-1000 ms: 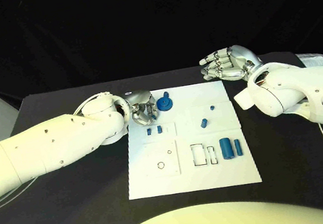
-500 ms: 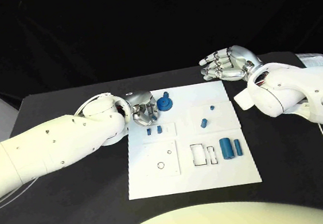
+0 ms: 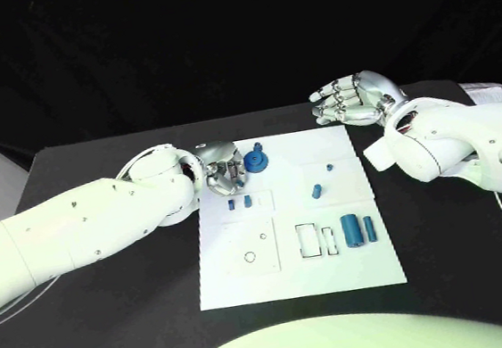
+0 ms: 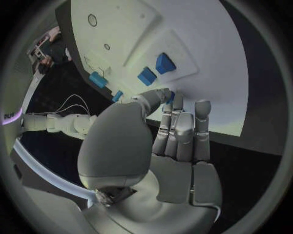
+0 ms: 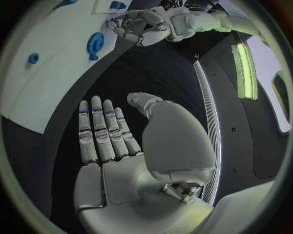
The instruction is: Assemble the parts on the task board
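Matte black bench carried the flat white board, black outlines printed on it, no readable text. Left robot hand, metallic silver, sat at the board's far left corner beside the blue gear; grip on it unclear. Right robot hand was off-board, fingers apart, empty. Left wrist view showed several small blue parts.

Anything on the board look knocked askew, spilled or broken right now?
Nothing stands out. One small blue part is between the left hand's fingertips; the others lie loose on the task board, none off its edge. The blue gear sits beside the left hand; contact is unclear.
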Motion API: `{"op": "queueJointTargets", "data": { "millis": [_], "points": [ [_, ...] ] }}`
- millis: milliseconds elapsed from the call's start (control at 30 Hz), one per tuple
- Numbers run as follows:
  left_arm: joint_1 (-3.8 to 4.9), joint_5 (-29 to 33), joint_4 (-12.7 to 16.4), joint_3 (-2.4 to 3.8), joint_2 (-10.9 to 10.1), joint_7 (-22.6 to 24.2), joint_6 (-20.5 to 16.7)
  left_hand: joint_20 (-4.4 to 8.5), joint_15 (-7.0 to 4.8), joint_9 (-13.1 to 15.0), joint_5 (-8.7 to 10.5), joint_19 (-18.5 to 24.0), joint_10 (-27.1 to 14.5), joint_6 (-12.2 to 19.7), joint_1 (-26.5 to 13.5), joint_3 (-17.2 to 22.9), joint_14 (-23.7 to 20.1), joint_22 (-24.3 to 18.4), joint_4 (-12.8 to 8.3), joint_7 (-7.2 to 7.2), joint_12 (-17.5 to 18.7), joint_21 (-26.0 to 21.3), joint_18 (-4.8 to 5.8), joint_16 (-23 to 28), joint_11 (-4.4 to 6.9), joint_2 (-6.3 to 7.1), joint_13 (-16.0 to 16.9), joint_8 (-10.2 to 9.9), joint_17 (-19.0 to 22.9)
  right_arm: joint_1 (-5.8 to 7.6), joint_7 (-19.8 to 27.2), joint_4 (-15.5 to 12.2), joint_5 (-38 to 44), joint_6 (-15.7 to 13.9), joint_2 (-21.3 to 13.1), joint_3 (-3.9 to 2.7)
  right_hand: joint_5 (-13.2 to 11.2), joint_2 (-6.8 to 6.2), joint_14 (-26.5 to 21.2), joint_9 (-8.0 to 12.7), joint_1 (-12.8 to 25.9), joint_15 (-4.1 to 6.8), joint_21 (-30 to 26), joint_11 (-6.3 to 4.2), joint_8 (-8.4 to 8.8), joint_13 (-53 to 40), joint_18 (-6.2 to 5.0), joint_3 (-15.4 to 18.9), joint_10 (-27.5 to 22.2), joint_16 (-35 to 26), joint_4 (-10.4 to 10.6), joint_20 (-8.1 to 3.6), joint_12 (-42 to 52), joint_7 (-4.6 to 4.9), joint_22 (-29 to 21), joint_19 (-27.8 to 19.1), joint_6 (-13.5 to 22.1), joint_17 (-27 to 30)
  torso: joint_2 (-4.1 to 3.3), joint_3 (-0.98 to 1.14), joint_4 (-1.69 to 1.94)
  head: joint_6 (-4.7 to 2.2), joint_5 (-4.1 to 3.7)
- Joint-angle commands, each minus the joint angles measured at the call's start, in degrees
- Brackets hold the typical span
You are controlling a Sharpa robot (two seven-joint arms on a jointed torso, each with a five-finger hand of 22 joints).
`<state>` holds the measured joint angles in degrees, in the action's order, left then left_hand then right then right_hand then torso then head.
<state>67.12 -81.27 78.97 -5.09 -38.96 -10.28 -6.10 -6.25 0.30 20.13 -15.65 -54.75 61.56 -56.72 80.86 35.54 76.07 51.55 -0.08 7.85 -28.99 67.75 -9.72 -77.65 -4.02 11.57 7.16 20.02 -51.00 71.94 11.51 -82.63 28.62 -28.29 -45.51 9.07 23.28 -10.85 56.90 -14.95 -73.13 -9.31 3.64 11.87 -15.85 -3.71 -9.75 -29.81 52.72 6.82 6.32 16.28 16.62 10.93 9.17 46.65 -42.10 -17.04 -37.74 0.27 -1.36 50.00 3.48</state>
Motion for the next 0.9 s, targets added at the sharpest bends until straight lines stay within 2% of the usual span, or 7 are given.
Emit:
{"op": "queueJointTargets", "data": {
  "millis": [33, 167, 267, 433, 900],
  "points": [
    [-0.23, -0.08, -0.04, -0.2, 0.15, -0.85, 2.83, -0.09, 0.13, -0.19, 0.24, 1.01, -0.38, 0.26, -0.68, -0.64, -0.88, -0.66, 0.15, 0.32, 0.73, -0.76, 0.12, 0.3, -0.26, -0.02, 0.07, -0.52, 0.92, -0.02, 0.51, 0.0, 0.39, 0.38, 0.01, -0.02, 0.19, 0.41, 0.12, 0.07, 0.22, -0.05, 0.13, -0.16, 0.02, 0.02, -0.73, -0.26, -0.41, -0.23, -0.22, -0.09, 0.29, 4.52, -0.04, -0.28, -0.37, 0.04, 0.03, 0.0, -0.01, 0.0, 0.02],
    [-0.23, -0.26, 0.01, -0.21, 0.04, -0.6, 2.25, -0.19, 0.24, -0.29, 0.24, 0.9, -0.45, 0.75, -0.83, -0.87, -0.97, -0.51, 0.15, 0.45, 0.86, -0.77, 0.19, 0.22, -0.38, 0.21, 0.19, -0.99, 0.76, -0.02, 0.51, 0.01, 0.39, 0.37, -0.03, -0.01, 0.19, 0.41, 0.12, 0.07, 0.22, -0.05, 0.13, -0.16, 0.02, 0.02, -0.73, -0.26, -0.41, -0.23, -0.22, -0.09, 0.29, 4.52, -0.04, -0.28, -0.37, 0.04, 0.01, -0.03, -0.02, 0.0, 0.01],
    [-0.24, -0.45, 0.08, -0.22, -0.05, -0.27, 1.25, -0.29, 0.19, -0.72, 0.09, 0.03, 0.16, 2.58, -1.4, -1.33, -0.37, 0.17, 0.16, 0.47, 0.61, -0.47, 0.36, -0.46, -0.23, 1.25, 0.63, -2.41, -0.36, -0.02, 0.5, 0.03, 0.39, 0.41, -0.05, -0.01, 0.19, 0.41, 0.12, 0.07, 0.22, -0.05, 0.13, -0.16, 0.02, 0.02, -0.73, -0.26, -0.41, -0.23, -0.22, -0.09, 0.29, 4.52, -0.04, -0.28, -0.37, 0.04, 0.02, -0.05, -0.01, 0.0, -0.03],
    [-0.24, -0.61, 0.21, -0.21, -0.13, 0.09, 0.11, -0.44, 0.37, -0.94, 0.03, 0.15, -0.02, 3.9, -2.59, -1.93, -0.6, -0.34, 0.84, 0.72, 0.87, -1.03, 0.33, -0.49, -0.43, 2.19, 0.91, -3.44, 0.07, -0.03, 0.47, 0.07, 0.39, 0.5, -0.07, -0.01, 0.19, 0.41, 0.12, 0.07, 0.22, -0.05, 0.13, -0.16, 0.02, 0.02, -0.73, -0.26, -0.41, -0.23, -0.22, -0.09, 0.29, 4.52, -0.04, -0.28, -0.37, 0.04, -0.01, -0.06, -0.03, 0.0, -0.04],
    [-0.24, -0.75, 0.19, -0.2, -0.32, -0.69, -0.58, -0.58, 0.51, -1.05, -0.07, 0.48, -0.15, 4.92, -2.78, -2.03, -0.94, -1.05, 1.19, 0.92, 0.99, -1.68, 0.22, -0.37, -0.57, 2.34, 1.15, -4.13, 0.66, -0.04, 0.3, 0.44, 0.38, 0.69, -0.08, 0.0, 0.17, 0.39, 0.11, 0.1, 0.3, -0.06, 0.13, -0.15, 0.03, 0.02, -0.72, -0.26, -0.42, -0.26, -0.23, -0.08, 0.29, 4.52, -0.14, -0.31, -0.37, 0.1, 0.01, -0.04, 0.0, 0.0, 0.01]
  ]
}}
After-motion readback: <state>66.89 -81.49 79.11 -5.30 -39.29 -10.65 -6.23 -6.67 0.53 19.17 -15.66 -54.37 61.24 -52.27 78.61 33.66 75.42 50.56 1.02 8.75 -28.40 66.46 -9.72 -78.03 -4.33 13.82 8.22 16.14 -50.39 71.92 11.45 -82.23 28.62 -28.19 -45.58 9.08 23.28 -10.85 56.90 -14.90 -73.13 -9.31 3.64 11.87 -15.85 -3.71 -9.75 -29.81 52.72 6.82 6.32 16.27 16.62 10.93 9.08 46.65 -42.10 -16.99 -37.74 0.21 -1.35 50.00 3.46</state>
